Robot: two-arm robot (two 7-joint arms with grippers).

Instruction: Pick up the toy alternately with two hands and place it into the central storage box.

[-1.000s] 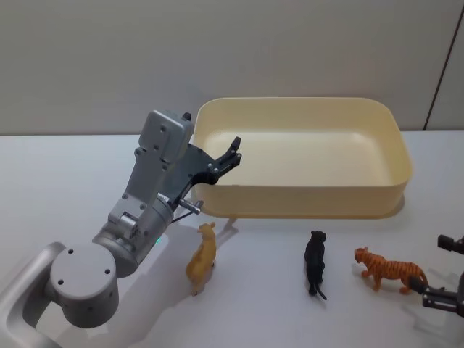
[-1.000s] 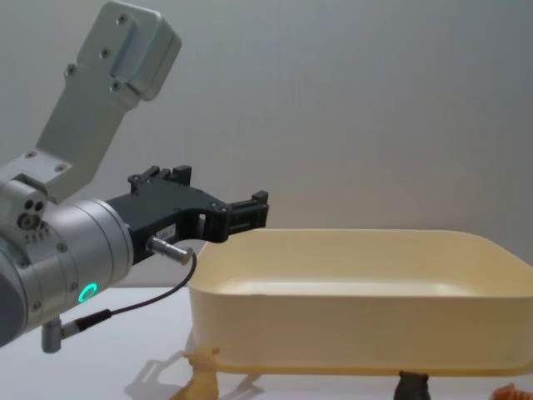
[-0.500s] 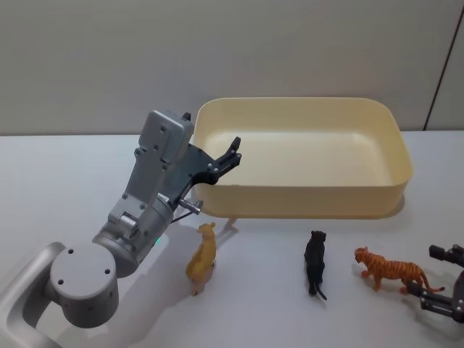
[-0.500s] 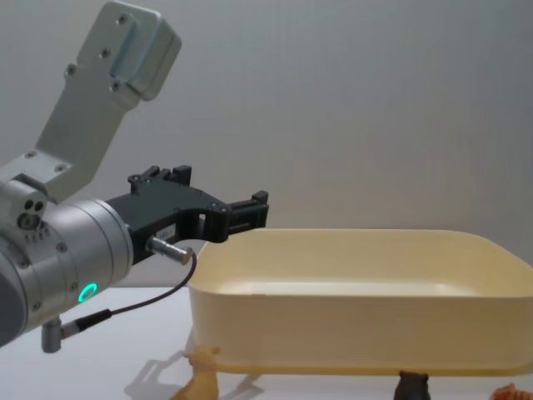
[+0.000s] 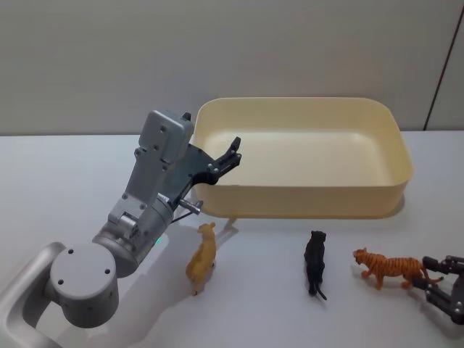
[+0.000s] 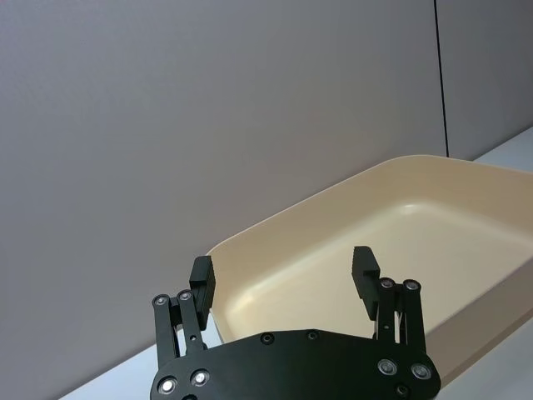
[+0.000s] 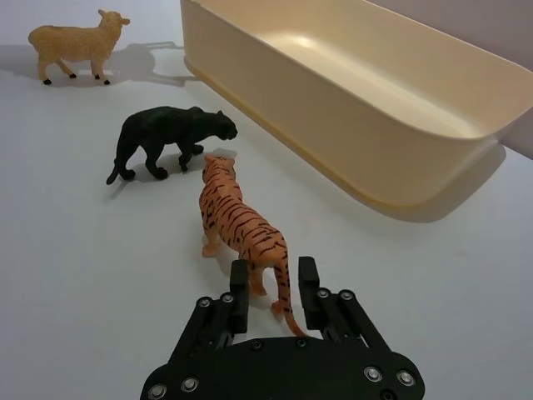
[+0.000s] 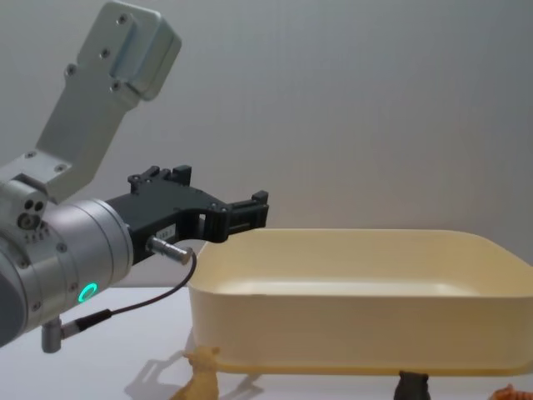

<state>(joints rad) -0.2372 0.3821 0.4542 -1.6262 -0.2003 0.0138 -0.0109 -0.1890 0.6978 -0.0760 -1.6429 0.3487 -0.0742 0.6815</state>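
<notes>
Three toy animals stand on the white table in front of the central storage box [image 5: 297, 203]: a tan lamb [image 5: 202, 257], a black panther [image 5: 315, 262] and an orange striped tiger [image 5: 388, 267]. My right gripper [image 5: 433, 280] is low at the table's right, open, right behind the tiger. In the right wrist view its fingers [image 7: 240, 292] straddle the tiger's [image 7: 241, 229] tail and hind legs without closing on them. My left gripper [image 5: 230, 156] hangs open and empty above the box's left rim [image 6: 333, 196]; the chest view shows it [image 8: 250, 208] above that corner.
The cream tub [image 8: 358, 333] has nothing inside. The left arm's silver body with its green ring light [image 8: 87, 292] fills the near left. The lamb [image 7: 77, 42] and the panther [image 7: 171, 133] stand apart, with free table between them.
My right gripper has slid left along the table and its fingers now flank the tiger's rear. The left arm, the box and the other toys have not moved.
</notes>
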